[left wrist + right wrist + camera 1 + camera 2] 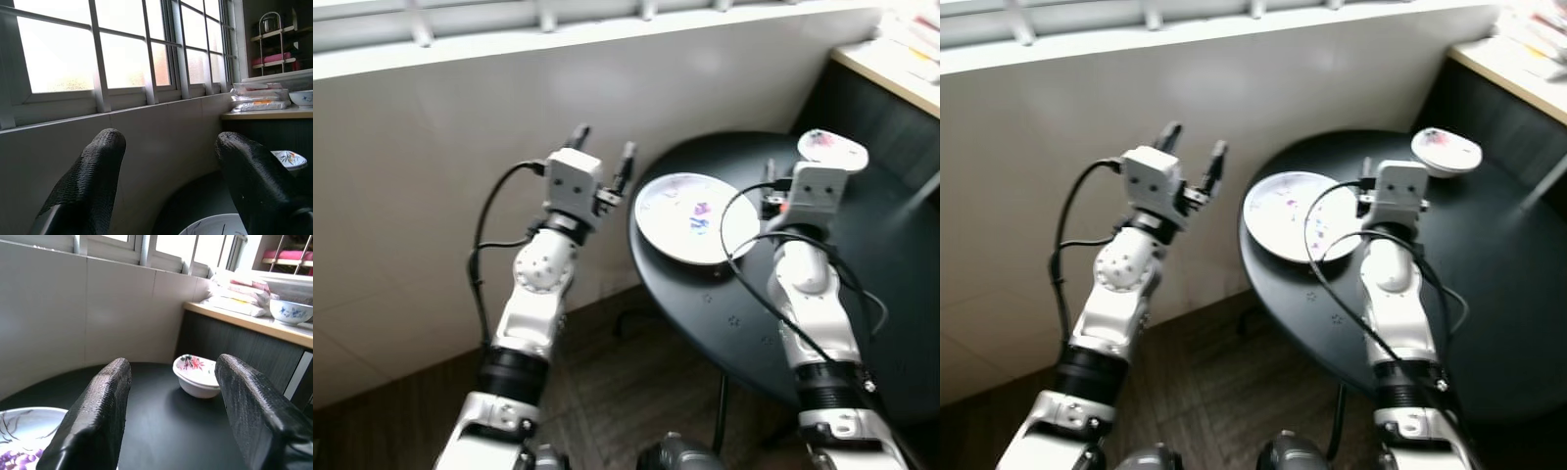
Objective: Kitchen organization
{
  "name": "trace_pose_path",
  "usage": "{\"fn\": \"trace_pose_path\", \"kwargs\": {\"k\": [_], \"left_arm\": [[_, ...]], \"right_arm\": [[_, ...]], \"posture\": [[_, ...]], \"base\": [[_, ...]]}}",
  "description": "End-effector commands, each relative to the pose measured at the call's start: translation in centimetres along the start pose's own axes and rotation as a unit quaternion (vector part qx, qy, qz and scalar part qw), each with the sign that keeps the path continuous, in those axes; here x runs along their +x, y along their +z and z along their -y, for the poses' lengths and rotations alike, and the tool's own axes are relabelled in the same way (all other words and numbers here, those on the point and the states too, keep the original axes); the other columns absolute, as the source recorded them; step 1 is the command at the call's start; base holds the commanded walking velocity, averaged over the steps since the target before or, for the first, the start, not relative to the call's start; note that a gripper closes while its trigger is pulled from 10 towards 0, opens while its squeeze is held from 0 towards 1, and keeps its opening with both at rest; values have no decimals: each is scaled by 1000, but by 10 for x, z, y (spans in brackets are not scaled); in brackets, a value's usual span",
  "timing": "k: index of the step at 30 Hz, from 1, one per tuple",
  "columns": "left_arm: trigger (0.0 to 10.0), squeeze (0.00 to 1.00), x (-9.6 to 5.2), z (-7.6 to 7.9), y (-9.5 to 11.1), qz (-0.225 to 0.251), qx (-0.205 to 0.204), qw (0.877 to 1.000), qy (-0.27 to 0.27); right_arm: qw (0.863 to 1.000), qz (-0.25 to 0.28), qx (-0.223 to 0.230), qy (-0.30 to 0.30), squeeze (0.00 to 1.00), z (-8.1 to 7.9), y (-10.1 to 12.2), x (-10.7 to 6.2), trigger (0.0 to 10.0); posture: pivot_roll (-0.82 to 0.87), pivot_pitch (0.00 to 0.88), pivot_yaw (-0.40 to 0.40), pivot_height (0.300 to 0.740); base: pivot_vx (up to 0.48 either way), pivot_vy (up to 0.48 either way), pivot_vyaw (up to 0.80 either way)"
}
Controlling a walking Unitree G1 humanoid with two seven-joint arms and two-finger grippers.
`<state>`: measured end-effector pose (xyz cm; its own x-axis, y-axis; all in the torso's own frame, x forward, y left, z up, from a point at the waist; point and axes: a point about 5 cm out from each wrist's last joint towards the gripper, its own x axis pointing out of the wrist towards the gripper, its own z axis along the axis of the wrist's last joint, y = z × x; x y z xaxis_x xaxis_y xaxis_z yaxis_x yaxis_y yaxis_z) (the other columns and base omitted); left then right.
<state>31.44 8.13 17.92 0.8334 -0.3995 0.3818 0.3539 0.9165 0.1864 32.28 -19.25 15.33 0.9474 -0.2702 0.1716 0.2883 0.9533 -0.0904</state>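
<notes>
A round black table [862, 294] holds a white plate [690, 217] with purple flower marks near its left edge. A small white bowl [832, 149] with pink flowers stands at the table's back. My left gripper [604, 145] is raised beside the table's left edge, close to the tiled wall, open and holding nothing. My right gripper [174, 363] hovers over the table just right of the plate, open and empty. In the right wrist view the bowl [198, 374] lies ahead between the fingers, and the plate [24, 423] is off to one side.
A tiled wall [460, 196] with a window above runs behind and left of the table. A wooden counter [886, 73] at the right carries packets and a blue-patterned bowl [291, 312]. Dark wooden floor [636, 392] lies below, with the table's leg [720, 411] between my arms.
</notes>
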Motion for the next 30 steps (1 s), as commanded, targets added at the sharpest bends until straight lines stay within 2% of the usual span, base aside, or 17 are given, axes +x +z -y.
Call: {"fn": "trace_pose_path", "kwargs": {"k": [1, 6, 9, 14, 16, 18, 26, 27, 30], "left_arm": [[10000, 0, -1, -6, 0, -3, 6, 1000, 7], [10000, 0, -1, -6, 0, -5, 5, 1000, 8], [10000, 0, -1, -5, -1, -7, 5, 1000, 8], [10000, 0, -1, -5, -1, -8, 6, 1000, 7], [10000, 0, -1, -6, -4, -15, 8, 1000, 7], [10000, 0, -1, -5, -4, -17, 7, 1000, 6], [10000, 0, 0, -7, -5, -23, 13, 1000, 7], [10000, 0, 0, -6, -5, -23, 13, 1000, 6], [10000, 0, 0, -6, -6, -23, 13, 1000, 6]], "right_arm": [[1000, -24, -3, 14, 0, -8, -5, 0, 10000], [997, -66, 11, 28, 0, -12, -18, -1, 10000], [992, -110, 38, 49, 0, -16, -31, -3, 10000], [990, -128, 49, 23, 0, -8, -36, -3, 10000], [986, -162, 23, -5, 0, 0, -47, -3, 10000], [981, -194, 27, -14, 0, 3, -56, -6, 10000], [968, -247, 43, 20, 0, -7, -70, -11, 10000], [963, -263, 58, 31, 0, -11, -73, -13, 10000], [959, -273, 71, 38, 0, -14, -76, -14, 10000]], "posture": [[12, 0, -77, 740], [12, 0, -78, 740], [11, 0, -78, 740], [15, 0, -81, 740], [12, 0, -80, 740], [12, 0, -80, 740], [12, 0, -80, 740], [12, 0, -80, 740], [14, 0, -80, 740]], "base": [[0, 0, 0], [0, 0, 0], [0, 0, 0], [0, 0, 0], [0, 0, 0], [0, 0, 0], [0, 0, 0], [0, 0, 0], [0, 0, 0]]}}
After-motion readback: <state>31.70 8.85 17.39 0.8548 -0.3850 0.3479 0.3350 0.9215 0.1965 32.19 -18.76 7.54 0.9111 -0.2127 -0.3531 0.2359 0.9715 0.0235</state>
